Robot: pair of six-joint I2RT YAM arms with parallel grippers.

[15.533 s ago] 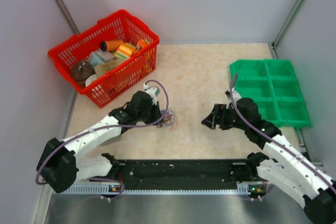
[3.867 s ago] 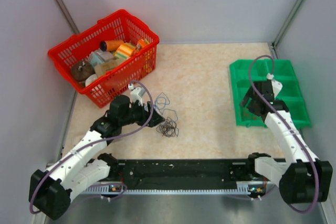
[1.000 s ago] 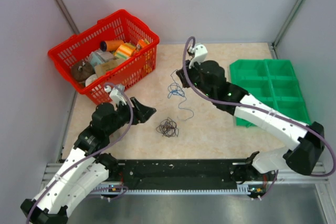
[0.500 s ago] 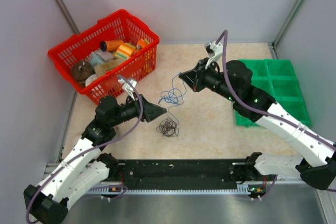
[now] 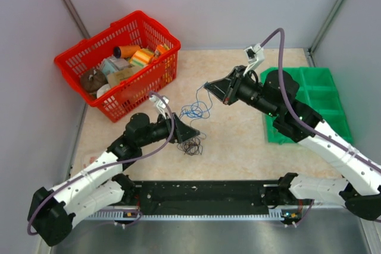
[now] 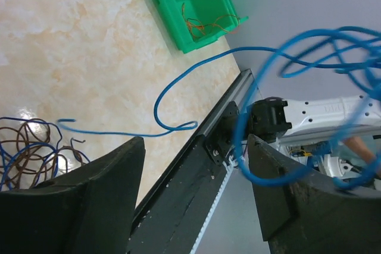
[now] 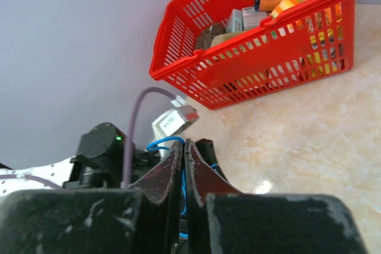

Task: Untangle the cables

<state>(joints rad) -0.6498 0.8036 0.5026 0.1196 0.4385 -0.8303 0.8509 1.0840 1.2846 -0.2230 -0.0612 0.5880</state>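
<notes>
Cables [image 5: 191, 146] lay in a small dark knot on the table [image 5: 238, 141], below the tips of the left pincer [image 5: 193, 133]. One blue cable [image 5: 196, 110], already free of them, dangled in loose loops from the right pincer [image 5: 207, 86], which hung above and beyond the knot. The right pincer was clenched on the upper end of the blue cable. Its wrist view showed both fingers pressed together with the blue strand pinched between them, probably to carry this strand away from the others. The left pincer was released, with its fingers spread wide and pointing towards the hanging loops. In its wrist view a blue loop crossed close in front of one finger, but nothing was gripped, and whether the loop touched that finger could not be told. Held well above the knot, this pincer seemed placed to catch the lower part of the blue cable. The blue cable's free end hung in the air just in front of the left pincer's fingers. Behind the right pincer stood a green bin [image 5: 324, 96], and a thin brown wire [image 6: 205, 23] lay in one of its compartments, which suggested that freed strands were meant to go there.
</notes>
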